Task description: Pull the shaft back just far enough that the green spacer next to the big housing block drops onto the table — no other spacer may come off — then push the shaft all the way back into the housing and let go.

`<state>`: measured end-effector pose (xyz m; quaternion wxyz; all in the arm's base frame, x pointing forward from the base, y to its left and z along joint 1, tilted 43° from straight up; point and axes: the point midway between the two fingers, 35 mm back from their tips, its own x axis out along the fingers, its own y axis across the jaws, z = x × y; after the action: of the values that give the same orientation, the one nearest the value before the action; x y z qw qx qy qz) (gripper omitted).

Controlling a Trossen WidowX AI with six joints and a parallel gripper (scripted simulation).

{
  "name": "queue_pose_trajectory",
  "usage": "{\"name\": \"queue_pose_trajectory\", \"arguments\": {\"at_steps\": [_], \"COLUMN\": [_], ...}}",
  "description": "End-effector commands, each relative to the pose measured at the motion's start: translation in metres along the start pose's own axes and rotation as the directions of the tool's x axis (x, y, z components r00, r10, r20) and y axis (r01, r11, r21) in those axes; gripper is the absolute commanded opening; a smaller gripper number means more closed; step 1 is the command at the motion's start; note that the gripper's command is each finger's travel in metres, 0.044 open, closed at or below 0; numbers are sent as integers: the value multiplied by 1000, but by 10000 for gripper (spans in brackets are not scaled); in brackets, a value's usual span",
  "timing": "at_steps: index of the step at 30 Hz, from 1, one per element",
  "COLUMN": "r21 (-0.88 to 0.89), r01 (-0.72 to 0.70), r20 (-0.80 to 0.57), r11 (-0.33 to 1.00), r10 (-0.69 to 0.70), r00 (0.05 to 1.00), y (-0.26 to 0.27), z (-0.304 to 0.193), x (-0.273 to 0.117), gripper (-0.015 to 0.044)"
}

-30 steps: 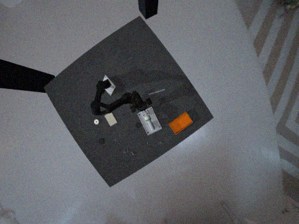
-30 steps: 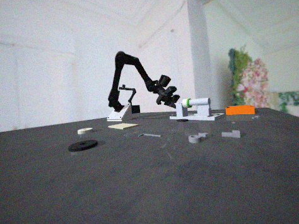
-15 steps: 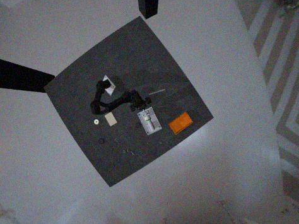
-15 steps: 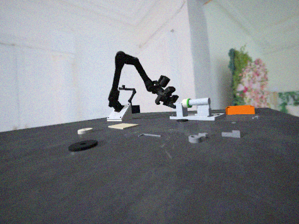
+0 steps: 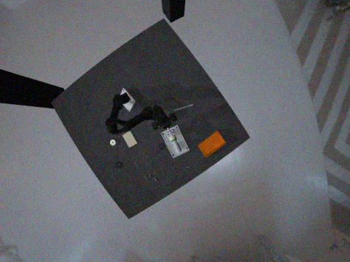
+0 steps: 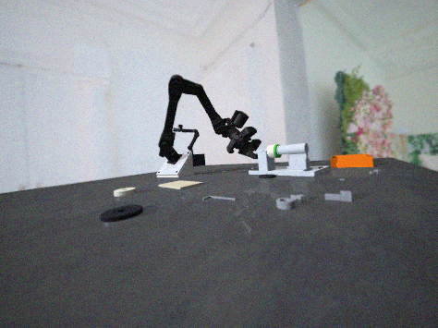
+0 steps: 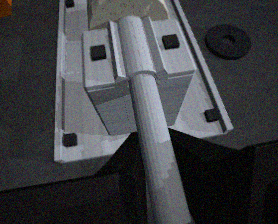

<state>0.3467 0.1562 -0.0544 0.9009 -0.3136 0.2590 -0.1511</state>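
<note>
The gripper (image 5: 167, 127) (image 6: 257, 152) (image 7: 153, 139) is shut on the grey shaft (image 7: 159, 162), around its outer end. The shaft runs through the slotted support block (image 6: 264, 162) (image 7: 100, 71) on the white base plate (image 6: 282, 173) (image 7: 75, 115). Beyond the support, the cream spacers (image 6: 271, 151) (image 7: 131, 8) sit around the shaft line; how many there are is unclear. The green spacer (image 5: 173, 140) (image 6: 276, 151) is upright between them and the big housing block (image 5: 179, 146) (image 6: 298, 162). The green spacer and housing are hidden in the wrist view.
An orange bin (image 5: 211, 144) (image 6: 352, 161) stands beyond the housing. A black disc (image 6: 267, 176) (image 7: 228, 41) lies beside the base plate. A cream tile (image 5: 130, 139) (image 6: 180, 185), a cream ring (image 5: 112, 142) (image 6: 124, 191), a larger black disc (image 6: 121, 212) and several grey parts lie around.
</note>
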Motion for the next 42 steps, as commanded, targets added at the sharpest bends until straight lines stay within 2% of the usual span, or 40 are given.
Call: {"name": "queue_pose_trajectory", "arguments": {"at_steps": [1,42], "r21": [1,1], "r01": [1,0], "r20": [0,0], "r11": [1000,1000], "r10": [-1,0], "r00": [1000,1000], "y": [0,0], "z": [-1,-4], "x": [-1,-4], "gripper": [0,0]}}
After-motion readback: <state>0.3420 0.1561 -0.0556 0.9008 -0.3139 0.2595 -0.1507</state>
